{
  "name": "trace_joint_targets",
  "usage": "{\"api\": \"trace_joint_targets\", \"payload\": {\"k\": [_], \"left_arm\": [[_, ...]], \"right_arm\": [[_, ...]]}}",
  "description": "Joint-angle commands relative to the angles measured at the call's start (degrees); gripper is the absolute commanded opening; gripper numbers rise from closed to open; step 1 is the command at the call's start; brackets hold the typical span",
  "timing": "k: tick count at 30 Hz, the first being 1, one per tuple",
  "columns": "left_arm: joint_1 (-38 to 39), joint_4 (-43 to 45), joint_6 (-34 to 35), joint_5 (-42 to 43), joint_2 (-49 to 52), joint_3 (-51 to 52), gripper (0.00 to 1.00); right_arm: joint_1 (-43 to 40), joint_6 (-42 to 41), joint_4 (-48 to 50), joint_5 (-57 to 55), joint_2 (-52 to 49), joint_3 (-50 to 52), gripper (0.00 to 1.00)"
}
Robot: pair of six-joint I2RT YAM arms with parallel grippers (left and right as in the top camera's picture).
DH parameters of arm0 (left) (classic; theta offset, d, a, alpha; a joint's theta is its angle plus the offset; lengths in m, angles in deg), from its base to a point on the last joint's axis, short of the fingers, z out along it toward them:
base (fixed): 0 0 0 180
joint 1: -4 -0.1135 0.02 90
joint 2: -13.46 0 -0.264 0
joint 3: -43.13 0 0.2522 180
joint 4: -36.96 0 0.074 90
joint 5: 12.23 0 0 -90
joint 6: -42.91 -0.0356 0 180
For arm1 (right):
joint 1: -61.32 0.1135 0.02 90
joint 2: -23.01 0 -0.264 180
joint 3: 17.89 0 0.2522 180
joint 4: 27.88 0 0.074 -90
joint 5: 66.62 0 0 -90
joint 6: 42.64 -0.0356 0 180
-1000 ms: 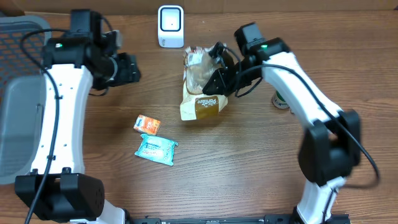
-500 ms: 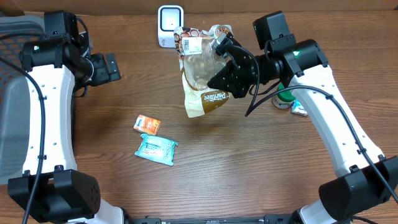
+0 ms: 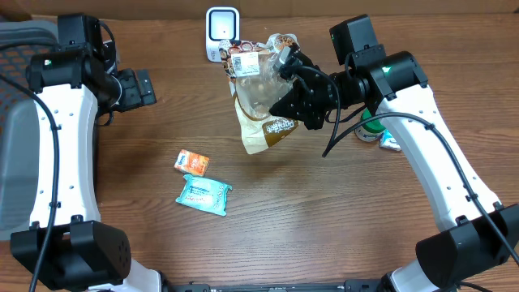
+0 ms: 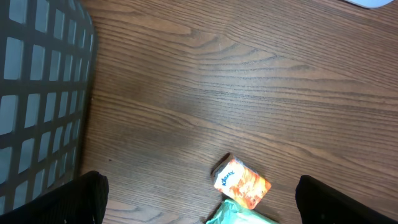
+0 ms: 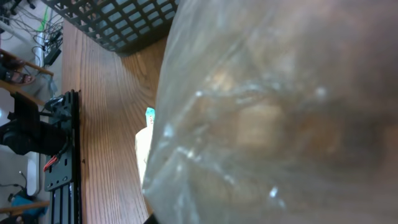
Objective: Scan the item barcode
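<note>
The item is a clear plastic bag of baked goods (image 3: pixel 261 104) with a brown printed bottom, hanging off the table. Its white barcode label (image 3: pixel 245 62) sits at the top, just right of the white scanner (image 3: pixel 221 32). My right gripper (image 3: pixel 285 71) is shut on the bag's upper right edge. In the right wrist view the bag (image 5: pixel 280 112) fills most of the frame and hides the fingers. My left gripper (image 3: pixel 146 88) hovers open and holds nothing at the left, with the table showing between its fingers (image 4: pixel 87 199).
A grey mesh basket (image 3: pixel 24 122) stands at the left edge. An orange tissue pack (image 3: pixel 192 162) and a teal packet (image 3: pixel 203 194) lie at the table's middle left. A green can (image 3: pixel 370 128) and a small packet (image 3: pixel 391 143) sit under the right arm.
The right arm has lifted the bag and brought its label up beside the scanner. The left arm has drawn back to the left and its jaws have opened wide.
</note>
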Motion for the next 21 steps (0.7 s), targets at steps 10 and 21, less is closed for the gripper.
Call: {"api": "trace_joint_targets", "payload": {"k": [10, 21], "left_arm": [[0.02, 0.17, 0.17, -0.79, 0.46, -0.39, 0.99], [0.02, 0.17, 0.17, -0.76, 0.46, -0.39, 1.00]], "right_arm": [[0.24, 1.46, -3.82, 2.73, 1.25, -2.29, 0.04], [0.24, -11.26, 4.02, -12.94, 0.90, -11.56, 0.04]]}}
